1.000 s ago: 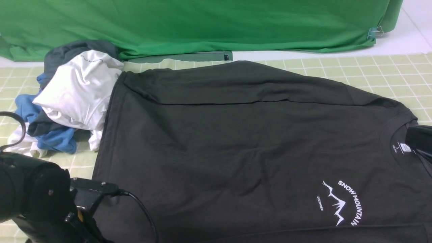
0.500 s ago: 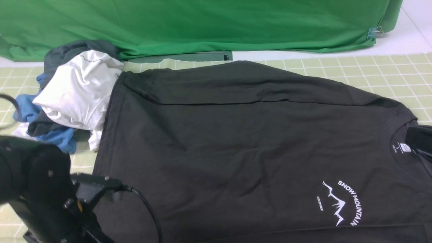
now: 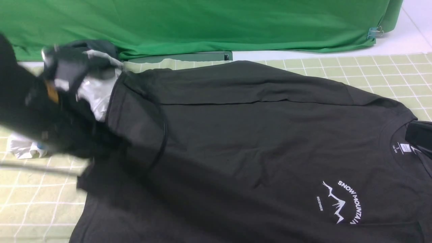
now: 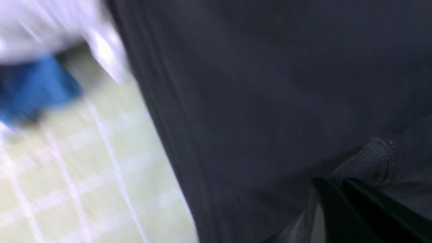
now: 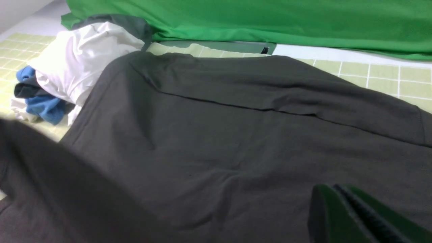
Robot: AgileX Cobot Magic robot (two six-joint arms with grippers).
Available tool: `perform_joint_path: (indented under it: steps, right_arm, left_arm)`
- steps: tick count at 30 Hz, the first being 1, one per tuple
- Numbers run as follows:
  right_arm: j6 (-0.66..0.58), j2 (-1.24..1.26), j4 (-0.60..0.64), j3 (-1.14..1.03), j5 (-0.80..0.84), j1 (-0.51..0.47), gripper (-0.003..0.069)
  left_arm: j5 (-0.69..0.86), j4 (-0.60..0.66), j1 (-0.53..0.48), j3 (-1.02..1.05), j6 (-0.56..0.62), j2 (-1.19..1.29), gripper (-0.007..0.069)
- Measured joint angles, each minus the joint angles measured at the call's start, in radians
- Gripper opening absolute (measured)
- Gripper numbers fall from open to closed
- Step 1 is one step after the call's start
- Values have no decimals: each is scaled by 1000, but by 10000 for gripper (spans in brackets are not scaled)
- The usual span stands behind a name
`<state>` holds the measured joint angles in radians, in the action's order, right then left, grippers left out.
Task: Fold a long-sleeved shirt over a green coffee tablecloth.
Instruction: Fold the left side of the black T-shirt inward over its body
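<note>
Front: shirt (image 3: 256, 141) spread on tablecloth (image 3: 371, 71), left corner raised; right gripper (image 3: 418, 136) at collar (image 3: 396, 130). Left wrist: left gripper (image 4: 341, 184) pinching ribbed edge (image 4: 368, 162). Right wrist: fingers (image 5: 324, 209) closed, grip unclear. Judged: fold starting; next, carry edge across

Soft even light; motion blur over left arm (image 3: 30, 111) and long-sleeved shirt (image 4: 270, 84).

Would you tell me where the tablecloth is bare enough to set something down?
Two bare patches: the far right strip of tablecloth, between the shirt and the green backdrop, and the near left corner, left of the shirt. The far left is crowded by the clothes pile and the left arm.
</note>
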<state>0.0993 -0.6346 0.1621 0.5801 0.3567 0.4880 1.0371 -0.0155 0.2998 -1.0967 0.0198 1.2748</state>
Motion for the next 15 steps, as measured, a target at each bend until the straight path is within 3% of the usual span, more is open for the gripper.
perform_joint_path:
  steps: [15]
  right_arm:
    - [0, 0, 1, 0, 0, 0, 32]
  left_arm:
    - [-62, -280, 0, -314, -72, 384, 15]
